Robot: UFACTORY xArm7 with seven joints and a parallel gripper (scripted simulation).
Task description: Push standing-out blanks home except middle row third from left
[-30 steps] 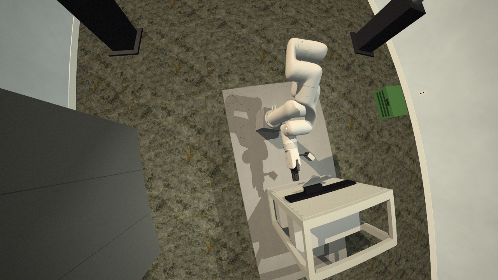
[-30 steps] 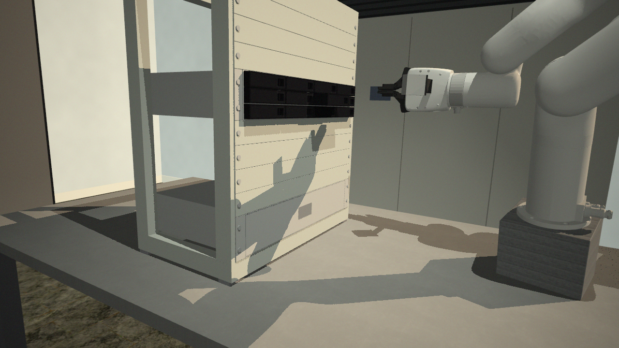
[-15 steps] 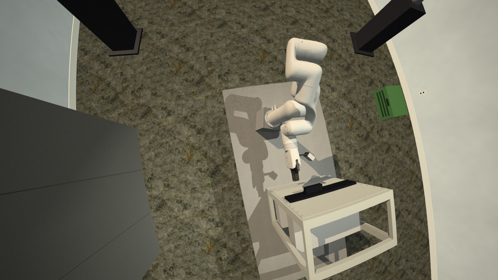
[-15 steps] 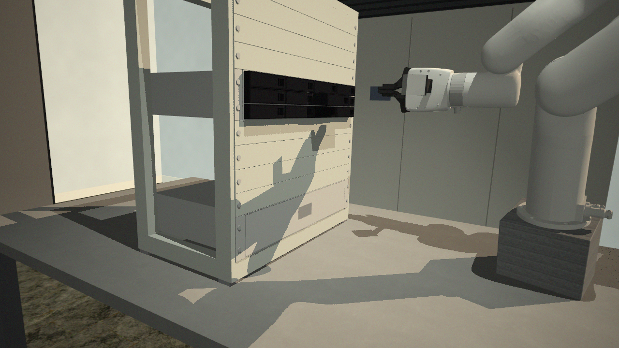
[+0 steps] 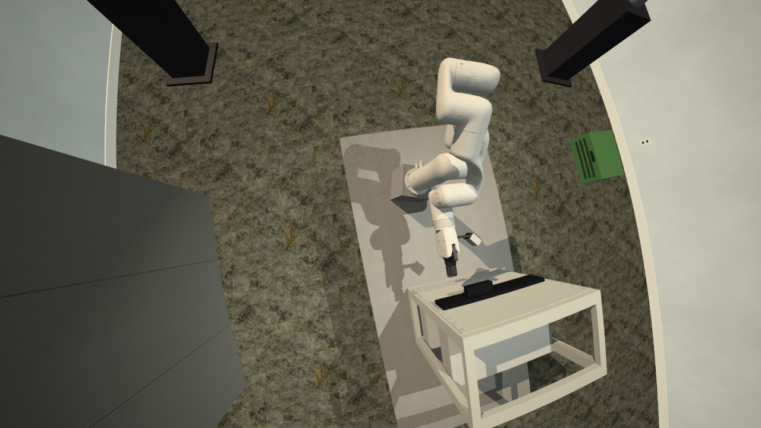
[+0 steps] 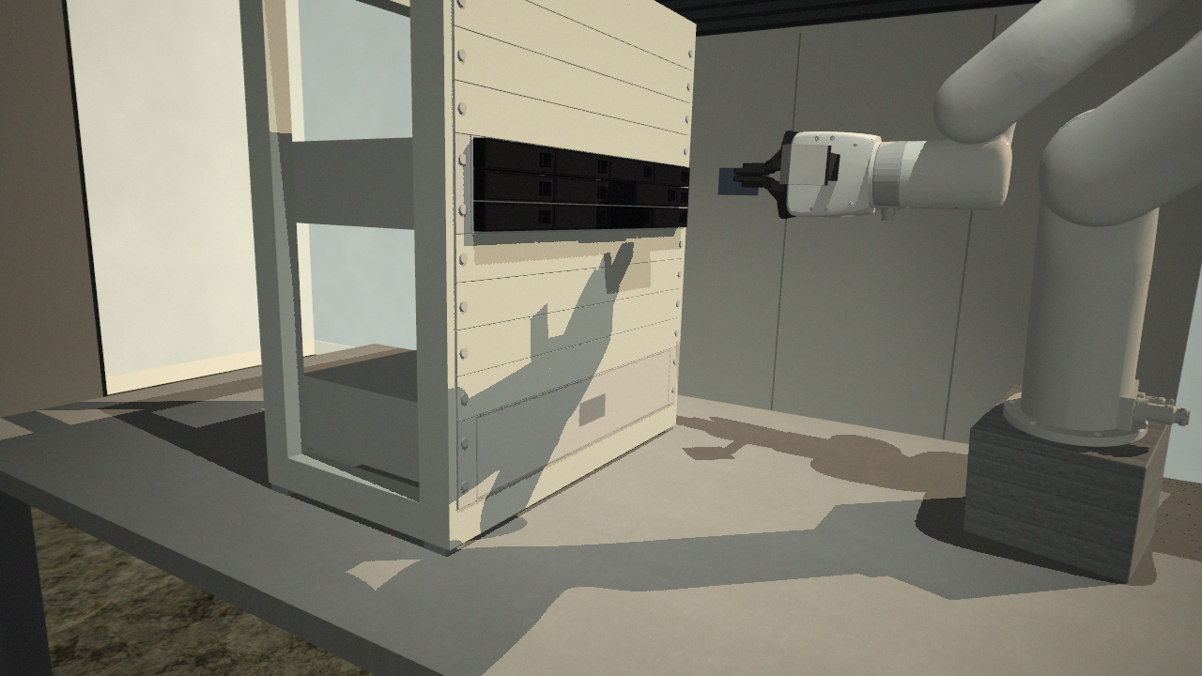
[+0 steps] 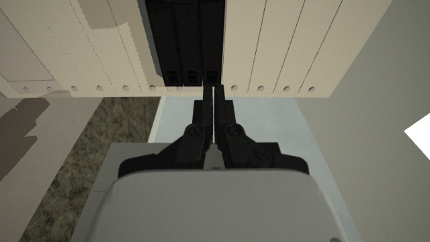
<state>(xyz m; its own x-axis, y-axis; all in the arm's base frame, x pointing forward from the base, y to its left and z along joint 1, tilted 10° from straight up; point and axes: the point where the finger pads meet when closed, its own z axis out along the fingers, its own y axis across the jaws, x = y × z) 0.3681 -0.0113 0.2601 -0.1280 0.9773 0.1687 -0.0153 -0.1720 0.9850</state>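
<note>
White arm bent, end effector [image 5: 451, 274] [image 6: 737, 175] [image 7: 213, 98] level, fingers closed together

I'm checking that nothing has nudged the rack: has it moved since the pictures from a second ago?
No. The rack shows no visible shift either way; in the exterior view, it stands the same against the grey block under the arm.
</note>
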